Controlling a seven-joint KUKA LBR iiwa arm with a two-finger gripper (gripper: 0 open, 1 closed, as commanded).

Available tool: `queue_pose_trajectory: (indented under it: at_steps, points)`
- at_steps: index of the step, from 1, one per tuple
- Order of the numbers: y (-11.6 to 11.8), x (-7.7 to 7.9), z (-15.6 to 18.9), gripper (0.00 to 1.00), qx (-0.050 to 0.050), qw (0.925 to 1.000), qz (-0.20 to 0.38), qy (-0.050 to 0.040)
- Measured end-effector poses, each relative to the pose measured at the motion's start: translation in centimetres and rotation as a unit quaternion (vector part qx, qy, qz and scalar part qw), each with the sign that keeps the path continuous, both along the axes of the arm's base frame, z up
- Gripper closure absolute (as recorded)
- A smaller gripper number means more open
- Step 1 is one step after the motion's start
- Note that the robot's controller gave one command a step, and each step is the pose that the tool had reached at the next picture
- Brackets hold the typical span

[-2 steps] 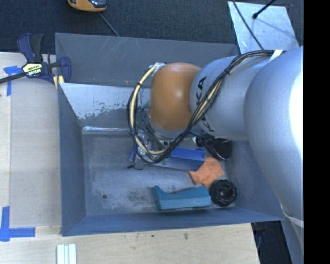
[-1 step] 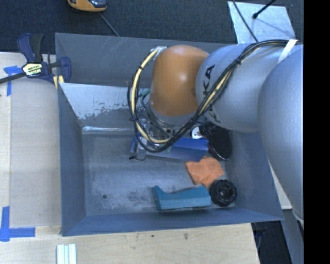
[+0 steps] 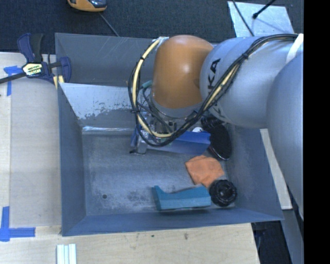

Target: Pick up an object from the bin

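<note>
Flat blue piece (image 3: 198, 139) lying mid-bin, orange crumpled lump (image 3: 204, 169) just in front, teal angled block (image 3: 181, 198) along front wall (image 3: 129, 223), black round cap (image 3: 223, 192) touching its right end.

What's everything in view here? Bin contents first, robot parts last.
Grey metal bin: 1, grey, centre of view.
Teal wedge-like block: 1, teal, on the bin floor along the near wall.
Orange crumpled soft lump: 1, orange, right of centre, just behind the teal block.
Black round cap-like piece: 1, black, at the teal block's right end.
Black oval object: 1, black, right side, partly under the arm.
Blue flat piece: 1, blue, mid-floor, partly under the arm.
Yellow-and-black object: 1, outside the bin, cut off by the top edge.
Robot arm: 1, silver with an orange cover and cables, reaching in from the right.
Robot hand: 1, dark, low over the floor, left of the blue flat piece.
</note>
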State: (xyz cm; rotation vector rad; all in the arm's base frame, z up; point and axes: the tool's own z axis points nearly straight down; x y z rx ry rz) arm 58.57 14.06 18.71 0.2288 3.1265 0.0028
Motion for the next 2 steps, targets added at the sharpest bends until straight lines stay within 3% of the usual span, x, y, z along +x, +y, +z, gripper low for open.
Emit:
queue_pose_trajectory:
  at_steps: [1,2]
  points:
    - [0.8,-0.8,0.2,1.00,-0.001,1.0000,0.001,0.0031]
    - [2.5,0.7,5.0,1.00,-0.001,1.0000,-0.005,0.0047]
